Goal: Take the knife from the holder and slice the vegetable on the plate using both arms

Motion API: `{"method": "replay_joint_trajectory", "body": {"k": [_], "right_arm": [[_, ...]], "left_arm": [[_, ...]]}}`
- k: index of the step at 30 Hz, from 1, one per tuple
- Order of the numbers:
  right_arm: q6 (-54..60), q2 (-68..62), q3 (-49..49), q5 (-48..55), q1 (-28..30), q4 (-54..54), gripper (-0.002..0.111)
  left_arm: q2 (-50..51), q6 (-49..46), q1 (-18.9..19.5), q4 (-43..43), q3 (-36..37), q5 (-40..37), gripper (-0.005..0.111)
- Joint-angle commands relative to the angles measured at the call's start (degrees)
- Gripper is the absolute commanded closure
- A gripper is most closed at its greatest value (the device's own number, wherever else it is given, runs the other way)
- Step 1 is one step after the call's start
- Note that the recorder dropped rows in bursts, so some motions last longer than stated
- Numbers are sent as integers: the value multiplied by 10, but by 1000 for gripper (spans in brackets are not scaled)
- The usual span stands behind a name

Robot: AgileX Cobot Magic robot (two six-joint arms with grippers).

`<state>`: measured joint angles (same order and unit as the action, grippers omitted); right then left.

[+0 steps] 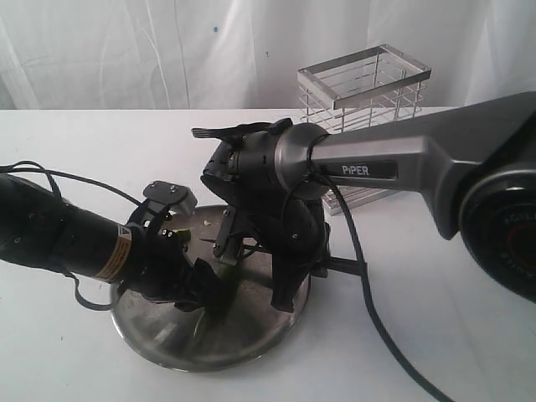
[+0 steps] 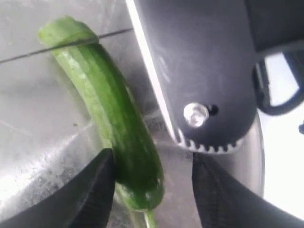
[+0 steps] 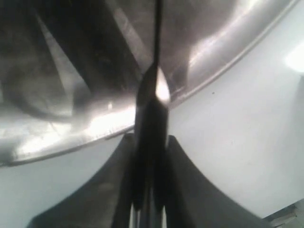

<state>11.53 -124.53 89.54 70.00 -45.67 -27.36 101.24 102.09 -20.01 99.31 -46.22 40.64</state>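
The green vegetable point(image 2: 109, 114) lies on the steel plate point(image 2: 33, 123), stem end between my left gripper's point(image 2: 152, 178) fingers. One finger point(image 2: 90, 190) touches it; the other point(image 2: 223, 194) stands apart, so this gripper is open. The knife's thin dark edge point(image 2: 28, 54) crosses the vegetable near its far end. My right gripper point(image 3: 151, 142) is shut on the knife's black handle point(image 3: 151, 114), and the blade point(image 3: 156, 33) runs edge-on over the plate point(image 3: 71, 71). In the exterior view both grippers, left point(image 1: 205, 293) and right point(image 1: 280, 293), hang low over the plate point(image 1: 167, 343).
The chrome wire holder point(image 1: 364, 92) stands on the white table point(image 1: 435, 335) behind the plate, partly hidden by the grey PIPER link point(image 1: 402, 155). A black cable point(image 1: 377, 318) trails from the right arm across the table. The right gripper's body point(image 2: 204, 71) is close beside the vegetable.
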Motion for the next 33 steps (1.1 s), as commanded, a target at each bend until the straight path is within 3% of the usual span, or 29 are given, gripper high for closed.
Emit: {"method": "replay_joint_trajectory", "body": {"k": [1,16,24,33], "right_arm": [[-12,5,3,0,0,12,108],[-12,11,3,0,0,23,108],[0,11,3,0,0,36,108],[8,10,2,0,0,35,108]], "left_arm": [[-6,5,-1,6,6,6,53],[-65,5,63,6,5,3,53],[-66,5,84,6,5,-53,53],[-57,-81,84,-132,-11,-79,53]]}}
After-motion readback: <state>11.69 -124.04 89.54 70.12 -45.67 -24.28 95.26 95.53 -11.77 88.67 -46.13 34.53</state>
